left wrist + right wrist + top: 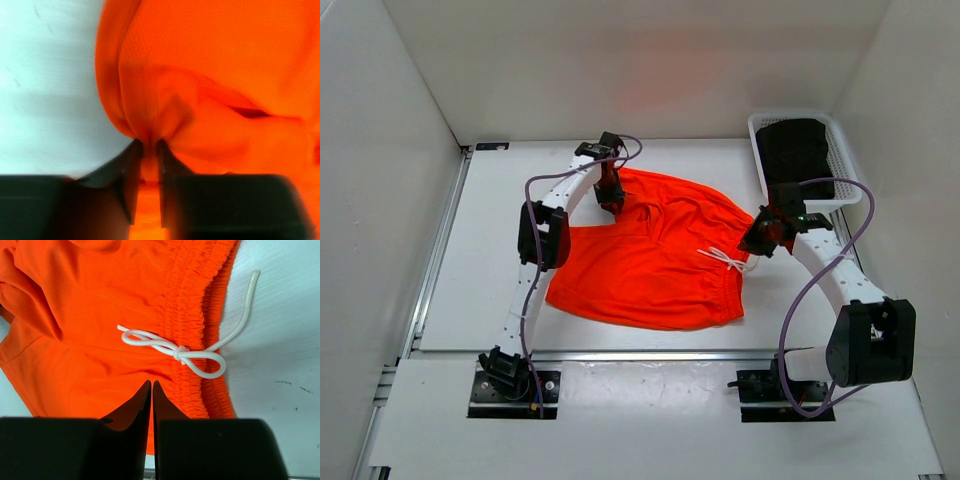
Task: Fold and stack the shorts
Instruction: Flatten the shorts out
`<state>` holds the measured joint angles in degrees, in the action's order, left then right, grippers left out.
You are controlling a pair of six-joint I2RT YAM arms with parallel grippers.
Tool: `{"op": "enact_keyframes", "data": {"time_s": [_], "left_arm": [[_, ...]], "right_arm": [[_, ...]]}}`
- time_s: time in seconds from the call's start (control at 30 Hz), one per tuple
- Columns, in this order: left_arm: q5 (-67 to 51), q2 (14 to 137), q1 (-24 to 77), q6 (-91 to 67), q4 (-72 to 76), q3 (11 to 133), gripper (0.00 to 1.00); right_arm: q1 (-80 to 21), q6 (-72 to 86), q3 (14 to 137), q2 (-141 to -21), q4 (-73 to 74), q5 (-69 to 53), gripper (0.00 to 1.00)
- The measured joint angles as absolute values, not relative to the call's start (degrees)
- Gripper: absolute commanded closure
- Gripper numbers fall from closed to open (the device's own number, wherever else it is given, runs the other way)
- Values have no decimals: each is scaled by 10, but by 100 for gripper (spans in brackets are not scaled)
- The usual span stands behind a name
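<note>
Neon-orange shorts (650, 265), white drawstring (725, 258), white basket (790, 114) holding black cloth (798, 150).

The top camera looked down over the whole white table (480, 260). Both wrist cameras sat close above the neon-orange fabric shorts (650, 270), shared by all views.

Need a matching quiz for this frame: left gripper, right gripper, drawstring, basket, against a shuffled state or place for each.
Things:
1. left gripper
2. right gripper
3. drawstring
4. basket

States or places:
A. white, tied in a bow at the waistband
B. far right, dark cloth inside
C. shut on a bunched fold of the shorts
D. shut, tips at the elastic waistband beside the bow

Pairs: 1-C; 2-D; 3-A; 4-B
</note>
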<state>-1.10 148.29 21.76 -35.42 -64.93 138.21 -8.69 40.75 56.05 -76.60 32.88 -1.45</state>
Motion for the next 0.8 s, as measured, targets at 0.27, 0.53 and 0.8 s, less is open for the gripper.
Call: {"op": "enact_keyframes", "data": {"time_s": [0.27,0.53,0.8], "left_arm": [[-4,1494,191,-338,-653,1400,90],[53,1487,92,-309,-648,1404,84],[58,1487,20,-283,-642,1429,20]], "right_arm": [[-86,397,561,-770,333,-15,92],[-86,377,561,-786,335,-17,88],[-88,347,610,-853,347,-29,57]]}}
